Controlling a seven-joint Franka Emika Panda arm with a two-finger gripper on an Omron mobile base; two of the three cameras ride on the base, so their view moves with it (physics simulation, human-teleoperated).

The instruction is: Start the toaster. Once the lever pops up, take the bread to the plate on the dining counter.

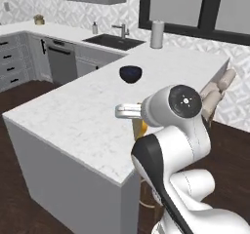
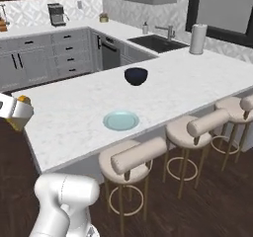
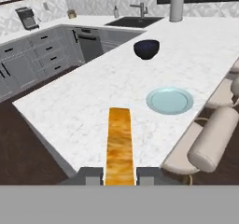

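Bread point(image 3: 119, 146), a golden slice seen edge-on, sat clamped between the end effector point(image 3: 119, 174) fingertips, poised above the near edge of the dining counter's white marble tabletop point(image 3: 84, 101). The pale blue-green plate point(image 3: 170, 100) lay ahead and to one side, close to the stool point(image 3: 212, 143) edge, with a dark bowl point(image 3: 146, 49) well beyond it. Judged from this stance, a slice gripped by its thin edge could slip or tilt in transit; a release short of the plate would drop it on bare marble, and an overshoot toward the stools could send it off the tabletop.
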